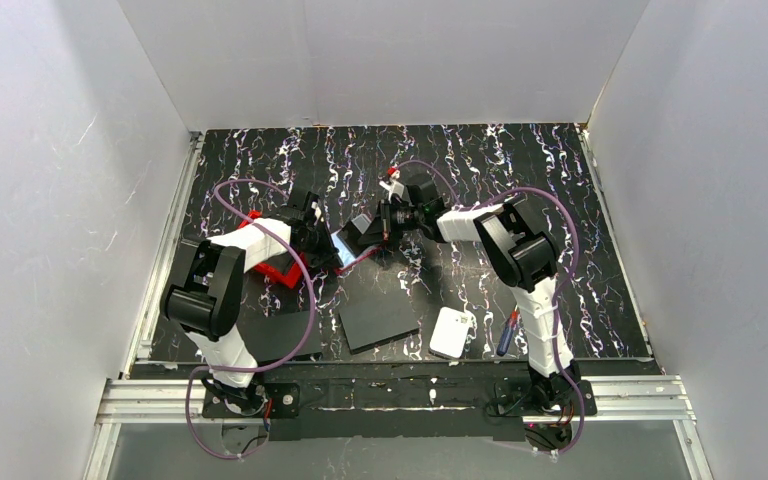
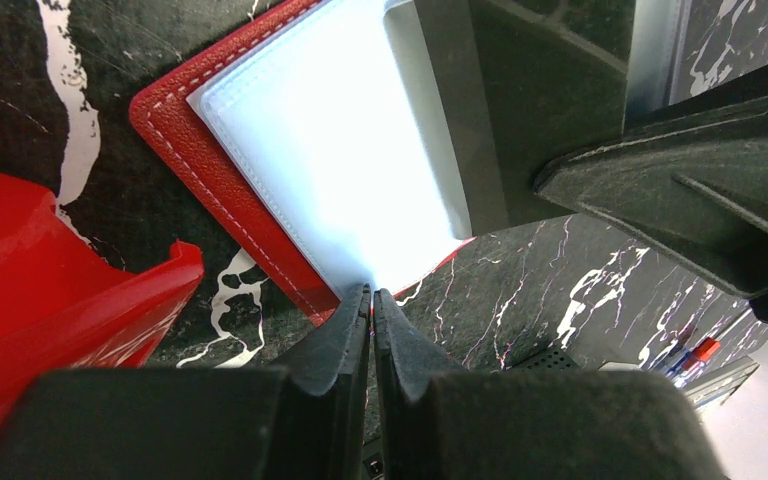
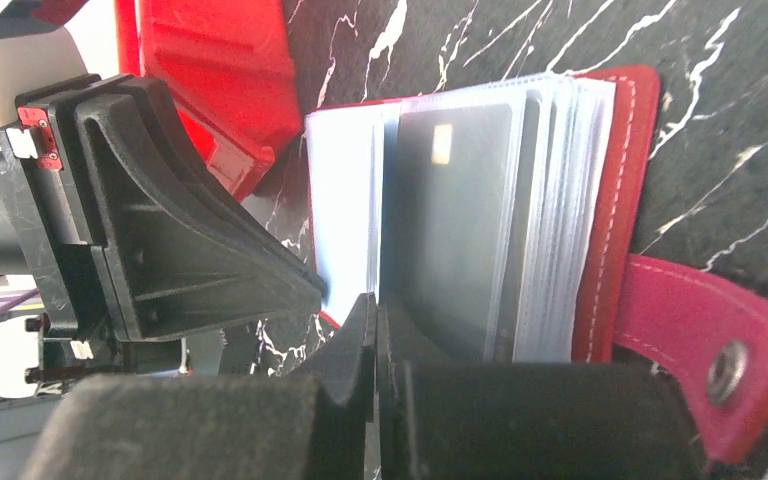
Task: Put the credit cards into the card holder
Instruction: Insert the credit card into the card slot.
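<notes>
The dark red card holder [image 3: 620, 190] lies open on the marbled table, its clear sleeves fanned and its strap with a pale stud [image 3: 728, 368] stretched to the right. A grey credit card [image 3: 450, 230] with a gold chip stands among the sleeves. Its near edge runs into my right gripper [image 3: 375, 300], which is shut on it. My left gripper [image 2: 371, 293] is shut on the edge of the holder's pale sleeve [image 2: 330, 150]. In the top view the two grippers [image 1: 332, 243] [image 1: 362, 232] are apart, at opposite sides of the card holder [image 1: 345, 248].
A bright red bin [image 1: 278, 262] sits just left of the holder, under the left arm. Two black flat sheets [image 1: 378, 320] [image 1: 280, 335], a white rounded pad [image 1: 452, 332] and a pen [image 1: 507, 333] lie near the front edge. White walls enclose the table.
</notes>
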`<state>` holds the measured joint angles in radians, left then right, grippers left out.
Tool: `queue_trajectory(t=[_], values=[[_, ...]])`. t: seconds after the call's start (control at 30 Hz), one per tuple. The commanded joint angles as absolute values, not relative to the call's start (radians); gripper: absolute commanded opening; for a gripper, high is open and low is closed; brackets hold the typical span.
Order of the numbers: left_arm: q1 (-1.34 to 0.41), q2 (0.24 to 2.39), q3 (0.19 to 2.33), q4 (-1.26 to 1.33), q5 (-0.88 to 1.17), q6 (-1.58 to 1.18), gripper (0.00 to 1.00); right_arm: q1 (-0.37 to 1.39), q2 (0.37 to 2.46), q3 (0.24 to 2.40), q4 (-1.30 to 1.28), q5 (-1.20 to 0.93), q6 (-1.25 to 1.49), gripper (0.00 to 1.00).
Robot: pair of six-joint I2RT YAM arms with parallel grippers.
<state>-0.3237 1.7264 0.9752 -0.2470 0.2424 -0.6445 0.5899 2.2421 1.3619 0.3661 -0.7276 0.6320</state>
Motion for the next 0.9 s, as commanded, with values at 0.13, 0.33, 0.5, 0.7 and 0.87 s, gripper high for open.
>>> queue_trajectory(t=[0.13,0.33,0.5,0.7,0.87], values=[[-0.323,1.709,0.945,-0.325,0.189,-0.612,0.05,0.621,2.215,1.269,0.449,-0.732,0.704,0.01],[-0.323,1.709,0.950,-0.325,0.205,-0.606,0.08,0.633,2.244,1.300,0.460,-0.733,0.729,0.01],[-0.309,1.666,0.957,-0.349,0.231,-0.585,0.15,0.630,2.211,1.441,0.036,-0.584,0.454,0.17],[-0.278,1.628,0.966,-0.364,0.268,-0.574,0.16,0.632,2.164,1.521,-0.241,-0.481,0.275,0.31],[-0.262,1.664,0.977,-0.349,0.285,-0.569,0.11,0.635,2.128,1.591,-0.361,-0.441,0.204,0.44]])
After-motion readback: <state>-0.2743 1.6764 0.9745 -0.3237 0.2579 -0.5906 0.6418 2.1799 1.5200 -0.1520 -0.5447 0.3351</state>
